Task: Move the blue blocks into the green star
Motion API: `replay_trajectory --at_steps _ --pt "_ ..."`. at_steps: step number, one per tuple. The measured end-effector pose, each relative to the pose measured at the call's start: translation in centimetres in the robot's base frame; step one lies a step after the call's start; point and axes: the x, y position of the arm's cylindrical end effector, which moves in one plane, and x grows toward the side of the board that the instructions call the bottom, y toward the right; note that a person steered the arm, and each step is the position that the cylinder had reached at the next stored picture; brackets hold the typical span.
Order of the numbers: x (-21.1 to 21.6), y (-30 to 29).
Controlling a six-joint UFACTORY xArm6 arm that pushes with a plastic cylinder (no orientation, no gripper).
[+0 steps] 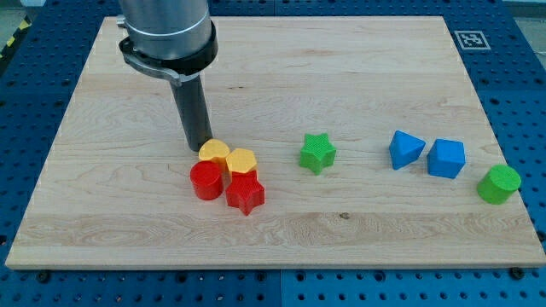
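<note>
Standing at the view's upper left of the green star (317, 153), my tip (201, 148) is seen touching or all but touching the back edge of a yellow block (214, 152), well apart from the star itself. No fingers are fitted here, so nothing is spread, pressed or pinched; only a bare rod is carried. A second yellow block (241, 160), a red cylinder (206, 181) and a red star (246, 194) are packed together to the left of the green star, just below the tip. The task's things are found on the other side: a blue triangular block (405, 149) to the right of the green star, and a blue cube (446, 158) just beyond it, farther right still. A green cylinder (499, 183) is parked farthest right of the star. The pushing step is judged not yet begun. A detour past the star is called for next, so that the blue blocks can be taken from their far side and driven leftward into it.
</note>
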Motion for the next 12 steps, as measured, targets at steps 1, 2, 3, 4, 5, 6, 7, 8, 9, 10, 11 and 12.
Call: replay_trajectory --at_steps 1,2,3,4,5,6,7,8,9,10,11,12 --pt "-0.7 0.0" --pt "-0.7 0.0" --pt "-3.4 0.4" --pt "-5.7 3.9" --pt "-5.7 11.7" --pt "-5.7 19.0" --pt "-4.9 27.4" --pt "-2.5 35.8" --pt "-0.8 38.3" --pt "-0.3 36.0" --pt "0.8 33.9" --pt "1.4 31.4"
